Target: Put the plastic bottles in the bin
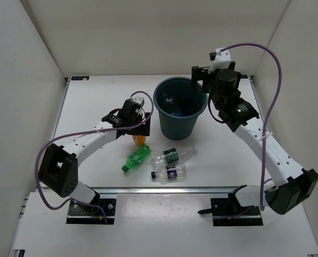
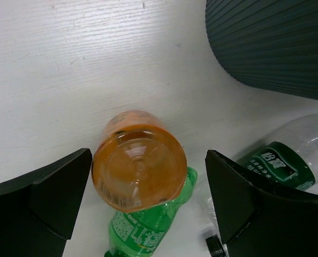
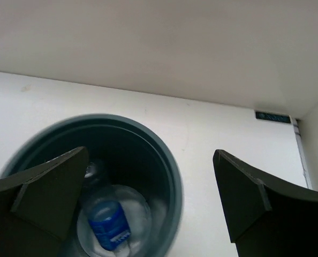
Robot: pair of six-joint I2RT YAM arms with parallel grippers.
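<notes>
Your left gripper (image 2: 148,179) hangs spread wide over the orange bottle (image 2: 139,167), beside the bin (image 1: 178,122). Your right gripper (image 3: 151,160) is released above the bin, where a blue-labelled bottle (image 3: 108,225) lies, perhaps with another. The green bottle (image 1: 136,159) lies on the table.

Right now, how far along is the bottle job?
Done: a blue-label bottle lies in the bin. In hand: nothing; left end effector open over the orange bottle, right end effector open above the bin. Left: orange bottle, green bottle, two clear bottles.
</notes>
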